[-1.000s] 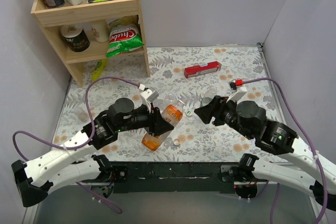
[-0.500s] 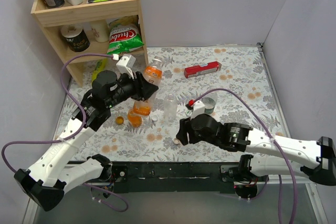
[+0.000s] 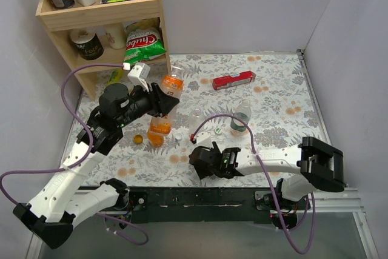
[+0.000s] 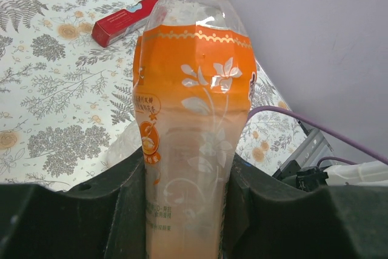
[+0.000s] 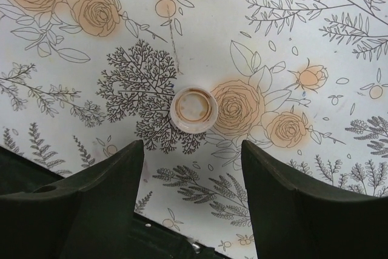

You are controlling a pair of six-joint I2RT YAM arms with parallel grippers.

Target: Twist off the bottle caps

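Right wrist view: my right gripper (image 5: 191, 153) hung low with jaws apart, the pale cap (image 5: 194, 108) just beyond them, lying hollow side up on the flowered cloth (image 5: 291, 22) towards the near edge. That gripper had slid left since the frame before. My left gripper (image 4: 185, 210) clamped the slim orange bottle (image 4: 194, 119), glossy and waisted, just left of centre.

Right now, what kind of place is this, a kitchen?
Probably a robot practice booth, not a kitchen: plain walls box in a flowery table, a wooden shelf holds snacks, and two robot arms are bolted at its edge.
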